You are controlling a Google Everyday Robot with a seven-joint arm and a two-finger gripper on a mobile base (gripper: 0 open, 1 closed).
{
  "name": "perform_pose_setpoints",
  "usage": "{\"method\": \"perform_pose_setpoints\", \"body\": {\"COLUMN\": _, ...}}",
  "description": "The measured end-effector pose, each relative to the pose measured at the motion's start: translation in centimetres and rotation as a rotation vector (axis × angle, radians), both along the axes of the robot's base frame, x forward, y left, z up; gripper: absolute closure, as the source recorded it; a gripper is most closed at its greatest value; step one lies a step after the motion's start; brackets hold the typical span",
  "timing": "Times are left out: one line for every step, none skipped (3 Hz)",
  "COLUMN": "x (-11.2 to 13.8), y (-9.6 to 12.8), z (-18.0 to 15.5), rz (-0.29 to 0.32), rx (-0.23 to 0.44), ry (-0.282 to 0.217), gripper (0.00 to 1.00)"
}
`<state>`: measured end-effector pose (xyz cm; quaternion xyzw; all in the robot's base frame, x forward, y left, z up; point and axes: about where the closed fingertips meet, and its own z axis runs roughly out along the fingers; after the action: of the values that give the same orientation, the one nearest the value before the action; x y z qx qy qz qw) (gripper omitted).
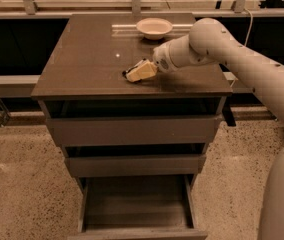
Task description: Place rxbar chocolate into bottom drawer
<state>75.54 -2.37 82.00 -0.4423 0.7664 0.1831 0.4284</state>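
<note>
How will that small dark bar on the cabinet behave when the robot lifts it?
The rxbar chocolate looks small and flat, so it is probably light and unlikely to roll. Its wrapper may slide on the glossy cabinet top if pushed. The gripper over it hides most of it.

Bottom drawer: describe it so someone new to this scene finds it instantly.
Find the grey-brown cabinet, the gripper low over its top. Of its three stacked drawers, the bottom drawer is nearest the floor. It alone is pulled far out, its inside showing.
</note>
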Motion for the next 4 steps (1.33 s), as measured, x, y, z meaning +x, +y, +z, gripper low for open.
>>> {"method": "perform_pose_setpoints", "body": {"x": -0.24, "y": 0.4, "z": -0.33, "rz": 0.023, "rx": -0.008, "ry": 0.017, "gripper": 0.16}}
{"method": "perform_pose_setpoints", "body": {"x": -0.46, "y": 0.67, "z": -0.46, "rz": 0.038, "rx": -0.004, "ry": 0.029, "gripper": 0.37}}
{"method": "perform_pose_setpoints", "body": {"x": -0.56, "y": 0.79, "z": -0.44, "rz": 0.046, "rx": 0.006, "ry": 0.038, "gripper": 0.6}}
{"method": "perform_pose_setpoints", "body": {"x": -0.56, "y": 0.79, "z": -0.11, "rz": 0.046, "rx": 0.006, "ry": 0.038, "gripper": 0.85}}
